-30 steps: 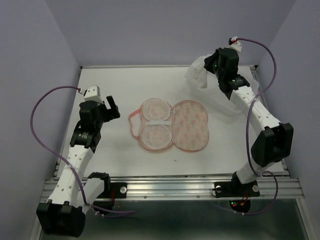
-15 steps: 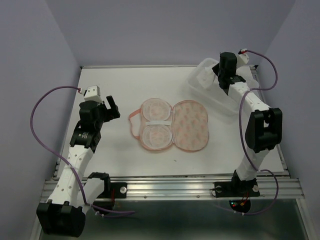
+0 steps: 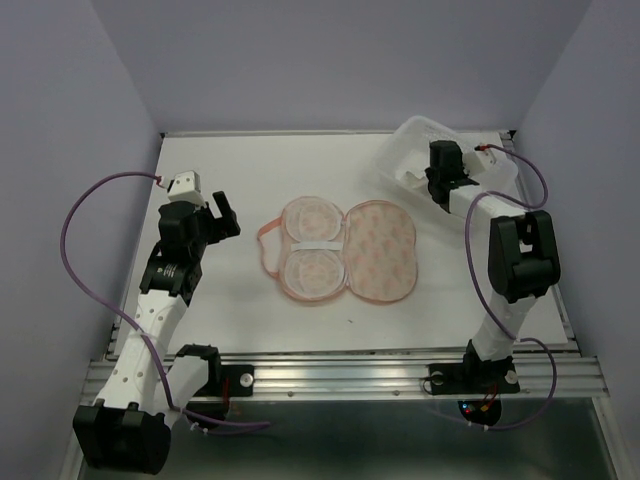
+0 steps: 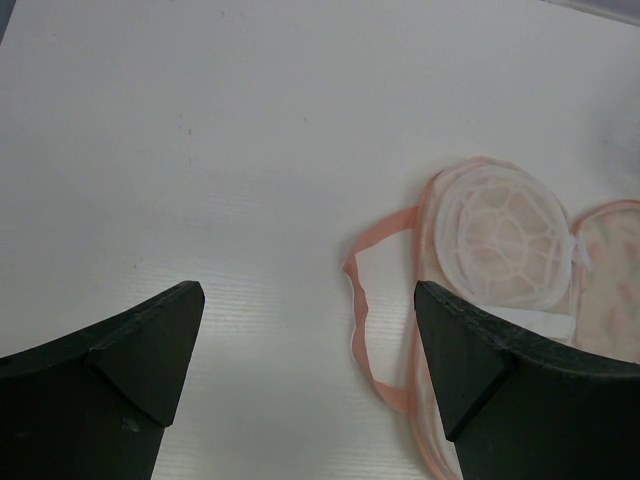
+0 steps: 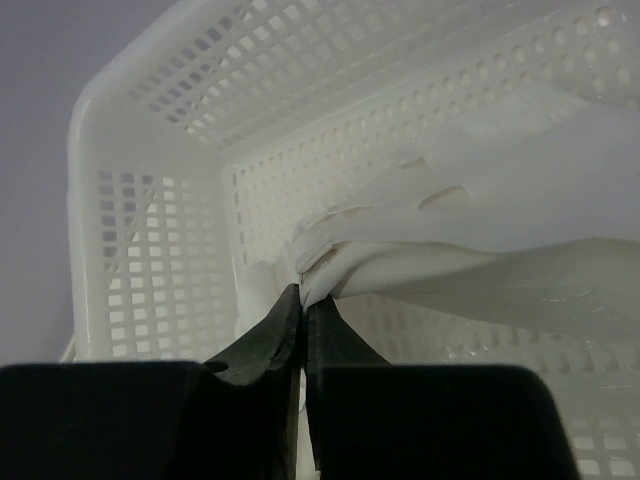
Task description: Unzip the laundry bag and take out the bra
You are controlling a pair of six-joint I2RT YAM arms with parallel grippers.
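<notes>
Partly cut off, the bra (image 5: pixel 430 255) sits pinched between the right fingers (image 5: pixel 262 348).

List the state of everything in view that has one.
Cream-peach printed clamshell laundry bag: unzipped, lying open flat.
Small white fabric bra: out of the bag, pinched at one edge.
White perforated plastic basket: bra hangs inside it.
Left gripper: open, empty.
Right gripper: shut on bra.
</notes>
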